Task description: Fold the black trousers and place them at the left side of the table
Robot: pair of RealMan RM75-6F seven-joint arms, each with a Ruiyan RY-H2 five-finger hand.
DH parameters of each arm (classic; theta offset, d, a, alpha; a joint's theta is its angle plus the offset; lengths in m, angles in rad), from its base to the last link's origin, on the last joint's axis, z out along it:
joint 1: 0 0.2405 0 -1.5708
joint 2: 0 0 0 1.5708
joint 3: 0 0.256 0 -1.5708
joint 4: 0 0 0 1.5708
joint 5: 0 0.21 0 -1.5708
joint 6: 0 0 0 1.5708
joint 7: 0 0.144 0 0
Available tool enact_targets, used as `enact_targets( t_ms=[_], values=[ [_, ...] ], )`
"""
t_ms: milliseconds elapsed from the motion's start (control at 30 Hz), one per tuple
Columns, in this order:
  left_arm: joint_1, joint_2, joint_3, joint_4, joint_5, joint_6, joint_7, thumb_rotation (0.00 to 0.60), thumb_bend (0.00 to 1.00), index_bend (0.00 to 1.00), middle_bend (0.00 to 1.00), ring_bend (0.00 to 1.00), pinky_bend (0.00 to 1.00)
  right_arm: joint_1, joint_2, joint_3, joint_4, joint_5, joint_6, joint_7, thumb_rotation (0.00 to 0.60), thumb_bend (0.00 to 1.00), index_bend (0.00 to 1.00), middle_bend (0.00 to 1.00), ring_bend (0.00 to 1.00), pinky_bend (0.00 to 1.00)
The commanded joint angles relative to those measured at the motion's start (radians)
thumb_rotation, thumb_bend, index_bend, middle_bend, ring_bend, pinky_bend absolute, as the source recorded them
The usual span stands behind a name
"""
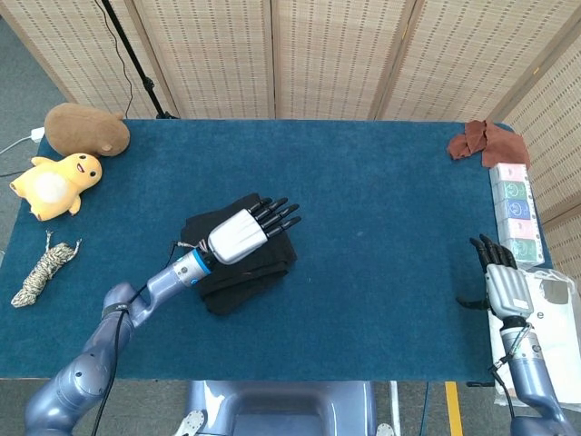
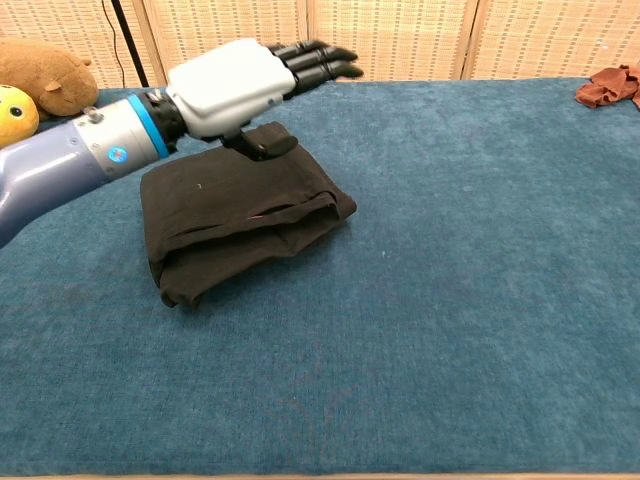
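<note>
The black trousers [image 1: 243, 271] [image 2: 240, 225] lie folded in a compact bundle on the blue table, left of centre. My left hand [image 1: 250, 231] [image 2: 250, 80] hovers just above the bundle with its fingers stretched out flat and apart, holding nothing. My right hand [image 1: 499, 277] shows only in the head view, at the table's right edge, far from the trousers, fingers extended and empty.
A brown plush [image 1: 86, 129] and a yellow duck toy [image 1: 56, 183] sit at the far left, with a coil of rope [image 1: 44, 271] below them. A rust-coloured cloth [image 1: 486, 142] [image 2: 608, 86] lies at the back right. Small boxes [image 1: 515, 211] line the right edge.
</note>
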Motion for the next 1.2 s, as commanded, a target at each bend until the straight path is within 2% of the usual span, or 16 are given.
enact_targets(
  t_ms=[33,300,433,633,867,1000,1200],
  values=[
    [0.053,0.052,-0.001,-0.042,-0.012,0.074,-0.079,0.6,0.38,0.0,0.0,0.0,0.21,-0.001,0.001,0.0,-0.004,-0.002,0.004,-0.001,0.6,0.0,0.0,0.0,0.0,0.0],
    [0.234,0.192,0.099,-0.08,0.041,0.17,-0.177,0.6,0.37,0.0,0.0,0.0,0.21,-0.003,0.0,-0.003,-0.014,-0.003,0.008,-0.01,0.6,0.0,0.0,0.0,0.0,0.0],
    [0.296,0.232,0.132,-0.057,0.05,0.135,-0.224,0.6,0.37,0.0,0.0,0.0,0.21,0.0,-0.003,-0.006,-0.015,-0.005,0.003,-0.013,0.6,0.0,0.0,0.0,0.0,0.0],
    [0.358,0.242,0.168,-0.022,0.066,0.102,-0.256,0.6,0.37,0.0,0.0,0.0,0.21,0.001,-0.008,-0.007,-0.013,-0.002,0.0,-0.02,0.6,0.0,0.0,0.0,0.0,0.0],
    [0.367,0.219,0.192,0.01,0.08,0.019,-0.248,0.6,0.36,0.0,0.0,0.0,0.15,0.004,-0.012,-0.007,-0.006,0.004,-0.007,-0.024,0.6,0.0,0.0,0.0,0.0,0.0],
    [0.341,0.191,0.19,0.01,0.077,-0.038,-0.218,0.6,0.3,0.0,0.0,0.0,0.1,0.002,-0.012,-0.005,-0.003,0.007,-0.006,-0.021,0.6,0.0,0.0,0.0,0.0,0.0],
    [0.321,0.166,0.185,0.007,0.072,-0.069,-0.193,0.6,0.28,0.0,0.0,0.0,0.09,0.002,-0.012,-0.003,-0.001,0.008,-0.005,-0.019,0.6,0.0,0.0,0.0,0.0,0.0]
  ],
)
